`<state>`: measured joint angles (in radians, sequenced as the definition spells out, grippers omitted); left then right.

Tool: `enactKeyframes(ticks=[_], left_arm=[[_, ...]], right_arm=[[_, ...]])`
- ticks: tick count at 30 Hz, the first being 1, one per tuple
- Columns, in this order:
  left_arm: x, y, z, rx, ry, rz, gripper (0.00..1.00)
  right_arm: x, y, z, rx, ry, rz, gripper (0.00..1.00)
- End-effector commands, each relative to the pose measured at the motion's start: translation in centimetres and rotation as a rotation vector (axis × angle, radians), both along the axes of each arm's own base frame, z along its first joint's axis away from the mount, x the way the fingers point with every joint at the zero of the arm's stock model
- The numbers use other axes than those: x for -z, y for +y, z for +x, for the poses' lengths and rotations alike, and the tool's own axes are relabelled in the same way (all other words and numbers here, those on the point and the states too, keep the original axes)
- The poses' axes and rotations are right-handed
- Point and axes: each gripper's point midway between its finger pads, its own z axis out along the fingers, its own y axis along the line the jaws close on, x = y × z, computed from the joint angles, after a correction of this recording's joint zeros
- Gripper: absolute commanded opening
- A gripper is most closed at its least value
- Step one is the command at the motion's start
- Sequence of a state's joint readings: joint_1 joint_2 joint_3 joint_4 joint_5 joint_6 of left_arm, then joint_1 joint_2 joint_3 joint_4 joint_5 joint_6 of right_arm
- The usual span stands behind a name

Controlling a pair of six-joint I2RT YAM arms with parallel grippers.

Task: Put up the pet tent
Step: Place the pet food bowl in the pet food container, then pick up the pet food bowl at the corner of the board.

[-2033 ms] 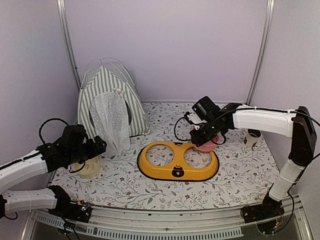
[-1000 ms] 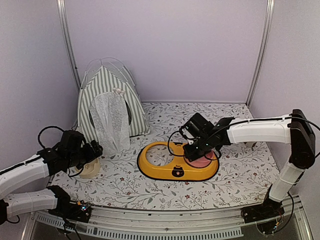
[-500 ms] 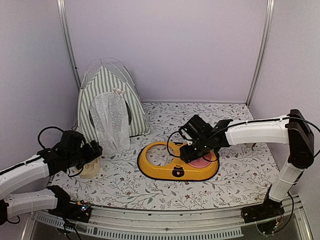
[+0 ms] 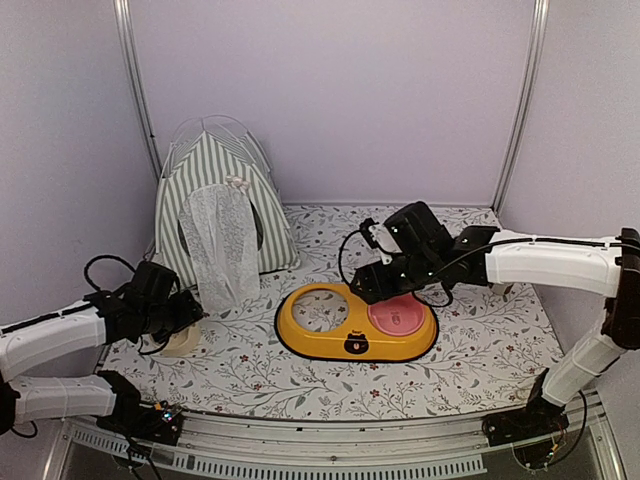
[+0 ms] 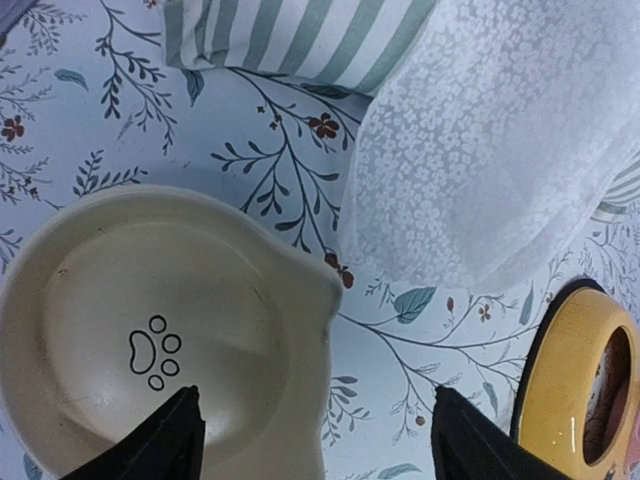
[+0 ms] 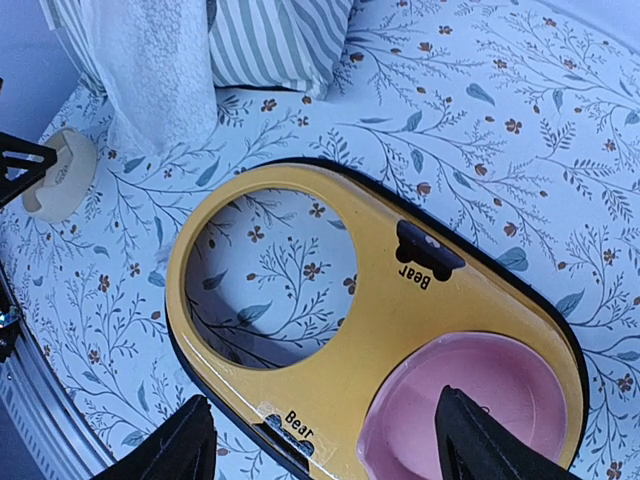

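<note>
Stripes of green and white run down the soft fabric walls of the pet tent [image 4: 222, 205], which stands upright as a small peaked dome at the far left of the counter [image 4: 300, 385], close to the back wall. Thin white poles [image 4: 228, 122] arc over its top. A sheer white mesh door flap [image 4: 222, 250] with a fine flowered pattern hangs down its front and reaches the counter's floral cloth.

Near the tent's front left corner sits a smooth cream bowl [image 4: 180, 340], rounded, with a small black paw print [image 5: 152, 352] inside. To the right of the tent lies a glossy yellow oval feeder tray [image 4: 288, 322] with a black rim and two round openings. The left opening shows the cloth below; the right one holds a pink bowl [image 4: 400, 315].

The left end effector [image 4: 185, 312] hangs low over the cream bowl with its fingers spread wide. In the left wrist view one fingertip [image 5: 170, 440] lies over the bowl's inside and the other over the cloth beside it, so the rim is between them. Whether either tip touches the bowl cannot be told. It holds nothing.

The right end effector [image 4: 370, 285] hovers above the yellow tray, between its two openings, with its fingers [image 6: 190, 440] spread wide apart. It grips nothing and is clear of the pink bowl.
</note>
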<state>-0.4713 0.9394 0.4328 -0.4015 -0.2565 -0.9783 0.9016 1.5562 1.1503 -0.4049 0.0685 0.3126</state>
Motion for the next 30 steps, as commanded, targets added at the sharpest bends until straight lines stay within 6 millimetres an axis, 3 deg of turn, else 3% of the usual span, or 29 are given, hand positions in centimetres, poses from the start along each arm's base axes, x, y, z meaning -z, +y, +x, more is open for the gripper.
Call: enactKeyframes(ticks=[1, 5, 13, 27, 30], left_arm=[[-0.3, -0.4, 0.2, 0.002, 0.025, 0.034, 0.75], [0.2, -0.6, -0.6, 0.016, 0.085, 0.115, 0.64], [1.4, -0.2, -2.2, 0.011, 0.154, 0.218, 0.51], [4.1, -1.0, -1.9, 0.072, 0.208, 0.287, 0.27], [4.4, -1.0, -1.9, 0.074, 0.206, 0.293, 0.17]], right_arm=[[-2.6, -0.2, 0.9, -0.024, -0.07, 0.099, 0.77], [-4.3, -0.3, 1.8, -0.026, -0.097, 0.174, 0.78], [-6.1, -0.4, 3.5, -0.022, -0.145, 0.21, 0.78], [-10.9, -0.7, 6.2, 0.021, -0.239, 0.308, 0.79], [-13.0, -0.1, 6.9, 0.013, -0.274, 0.339, 0.81]])
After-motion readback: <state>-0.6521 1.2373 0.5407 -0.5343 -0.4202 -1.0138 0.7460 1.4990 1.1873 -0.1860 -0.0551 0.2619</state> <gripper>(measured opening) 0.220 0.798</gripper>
